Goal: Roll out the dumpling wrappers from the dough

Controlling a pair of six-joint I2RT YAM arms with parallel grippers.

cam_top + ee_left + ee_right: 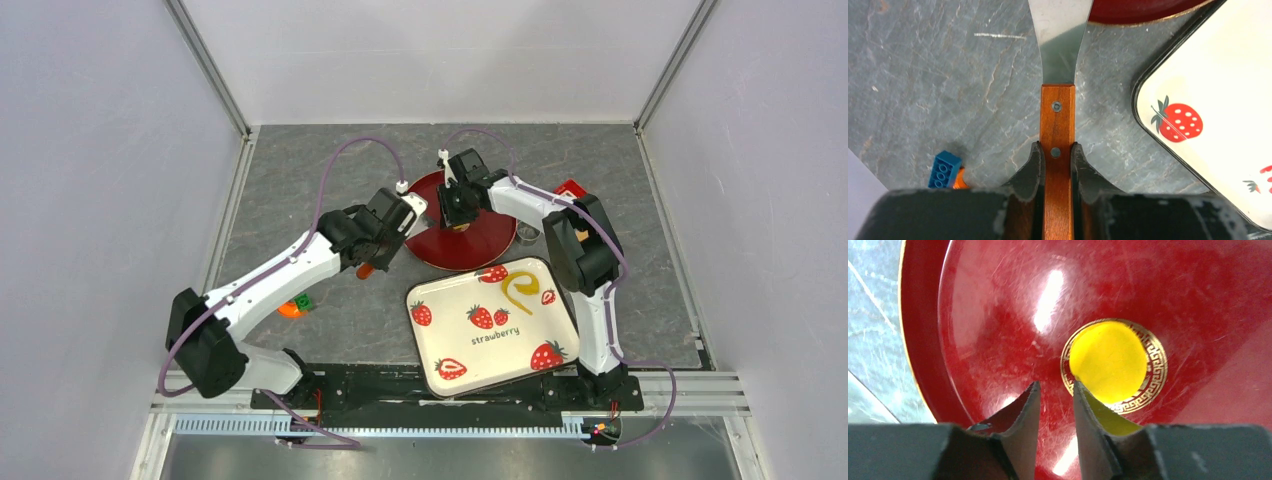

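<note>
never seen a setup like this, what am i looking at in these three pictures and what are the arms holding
These are two white robot arms bolted to a table's near edge. One picture looks down from above; the other two come from small cameras on each wrist.

The left gripper is shut on a spatula with a wooden handle and metal blade, its blade pointing toward the red plate.

The right gripper hangs over that plate with its jaws slightly apart, gripping nothing. Beside its fingers, a flat yellow disc, the dumpling wrapper, lies in the plate's middle.

Also on the grey table: a strawberry tray and a blue toy brick.
</note>
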